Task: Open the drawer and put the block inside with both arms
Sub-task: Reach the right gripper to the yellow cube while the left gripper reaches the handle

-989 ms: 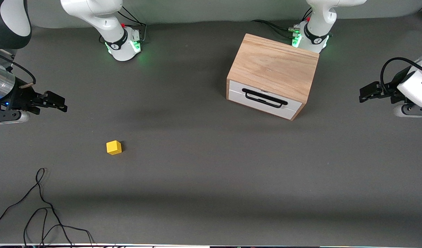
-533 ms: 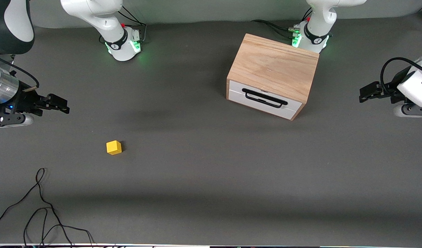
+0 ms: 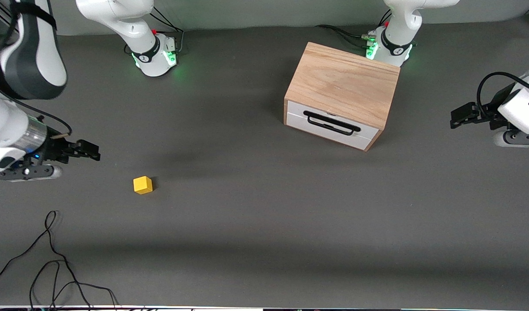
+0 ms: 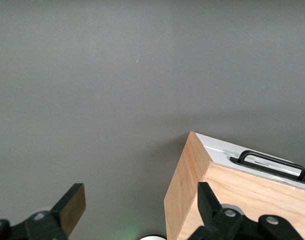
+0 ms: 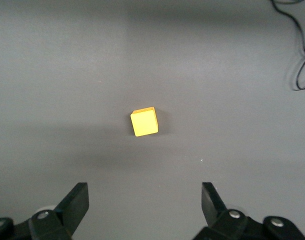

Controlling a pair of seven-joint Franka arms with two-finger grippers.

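We held the right tool [image 3: 89, 154] wide near the block [image 3: 142, 185]; it needed centring squarely above the block. The left tool [image 3: 458, 117], also wide, waited beside the drawer [image 3: 331, 125].

The light is soft and even on the gray table [image 3: 264, 224]. Green lights glow at the arm bases [image 3: 171, 58]. The cabinet [image 3: 342, 82] and block [image 3: 142, 185] cast small soft shadows. Everything looks sharp, with no glare.

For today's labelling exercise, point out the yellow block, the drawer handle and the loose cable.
yellow block [image 3: 142, 185], front view, on its top face
drawer handle [image 3: 331, 123], front view, middle of the black bar
loose cable [image 3: 52, 250], front view, on a loop
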